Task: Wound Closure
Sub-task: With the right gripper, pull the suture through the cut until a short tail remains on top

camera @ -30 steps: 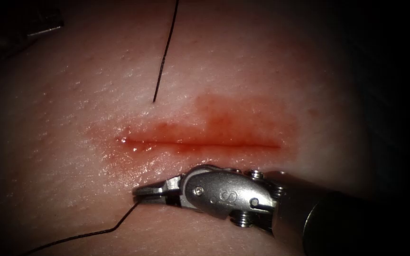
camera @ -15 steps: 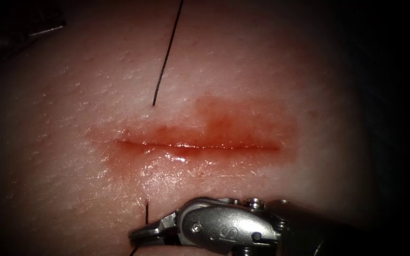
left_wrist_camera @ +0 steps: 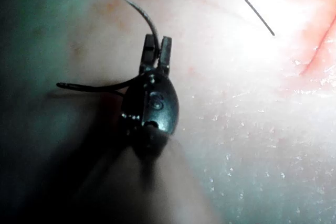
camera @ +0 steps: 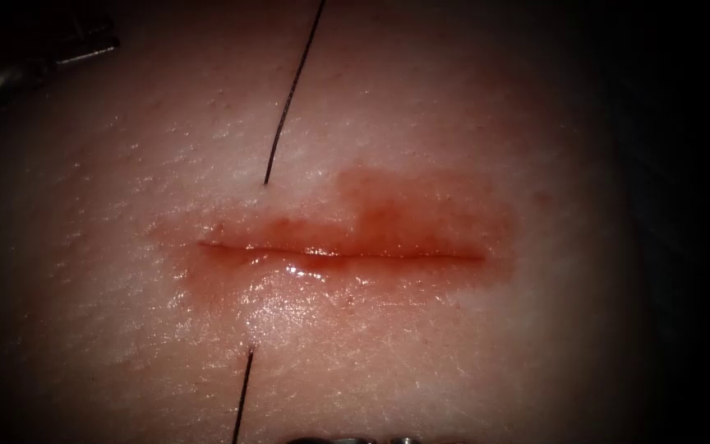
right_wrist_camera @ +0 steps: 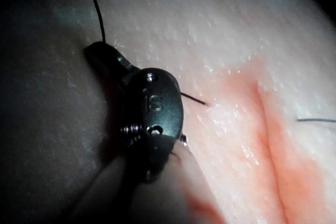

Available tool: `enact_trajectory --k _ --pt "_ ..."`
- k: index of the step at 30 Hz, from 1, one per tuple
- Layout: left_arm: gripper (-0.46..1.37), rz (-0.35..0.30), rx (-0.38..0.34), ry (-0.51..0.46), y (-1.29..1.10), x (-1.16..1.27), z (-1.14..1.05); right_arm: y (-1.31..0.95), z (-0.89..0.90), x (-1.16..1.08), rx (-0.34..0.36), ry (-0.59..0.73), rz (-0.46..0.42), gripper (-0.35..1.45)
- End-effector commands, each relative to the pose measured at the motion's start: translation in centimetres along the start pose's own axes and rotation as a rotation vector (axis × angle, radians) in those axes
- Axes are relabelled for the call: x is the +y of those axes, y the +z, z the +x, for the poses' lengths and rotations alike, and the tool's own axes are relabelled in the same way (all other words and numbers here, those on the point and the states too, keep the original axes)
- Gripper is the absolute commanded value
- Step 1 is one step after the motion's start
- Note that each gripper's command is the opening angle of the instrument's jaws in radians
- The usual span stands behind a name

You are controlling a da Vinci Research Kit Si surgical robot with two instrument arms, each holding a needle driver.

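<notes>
The cut [camera: 343,253] runs across the tissue [camera: 454,353], wet with red fluid [camera: 421,214]. Near its left end the thread [camera: 289,99] enters the tissue on the far side and comes out on the near side as a taut strand [camera: 244,395]. My left tool [left_wrist_camera: 157,39] is shut on the curved needle [left_wrist_camera: 144,17] about mid-curve. The needle is clear of the tissue with its tip free. My right tool [right_wrist_camera: 97,51] is shut on the thread [right_wrist_camera: 94,3]. A sliver of the right tool [camera: 355,440] shows at the near edge.
A dark metal part [camera: 59,53] lies at the far left corner of the endoscope view. The tissue falls into shadow on the right side.
My right tool has moved towards the near edge and almost out of the endoscope view, pulling thread through. The slack bend of thread at the lower left is gone, and a straight strand stands there.
</notes>
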Motion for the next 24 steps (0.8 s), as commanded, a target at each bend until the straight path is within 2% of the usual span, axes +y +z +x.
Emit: enact_trajectory --k 1,8,17,21,22,23,24 --pt "-0.35 -0.012 0.0 0.0 0.0 0.0 0.0 0.04 0.01 0.0 0.014 0.004 0.016 -0.35" --pt "-0.35 -0.013 0.001 0.0 0.0 0.0 0.0 0.2 0.09 0.0 0.048 0.0 0.067 -0.35" --pt "-0.35 -0.014 0.001 -0.001 0.0 -0.01 0.0 0.36 0.05 -0.03 0.064 0.01 0.131 -0.35" --pt "-0.35 -0.014 0.001 -0.001 0.0 -0.01 0.0 0.36 0.05 -0.02 0.064 0.015 0.131 -0.35" --pt "-0.35 -0.014 0.001 -0.001 0.01 0.0 0.0 0.33 0.06 0.0 0.087 0.024 0.073 -0.02" --pt "-0.35 -0.014 0.002 -0.002 0.02 0.0 0.0 0.31 0.06 0.02 0.103 0.032 0.03 0.58" --pt "-0.35 -0.015 0.002 -0.002 0.02 0.0 0.0 0.29 0.06 0.03 0.113 0.04 -0.001 0.9"
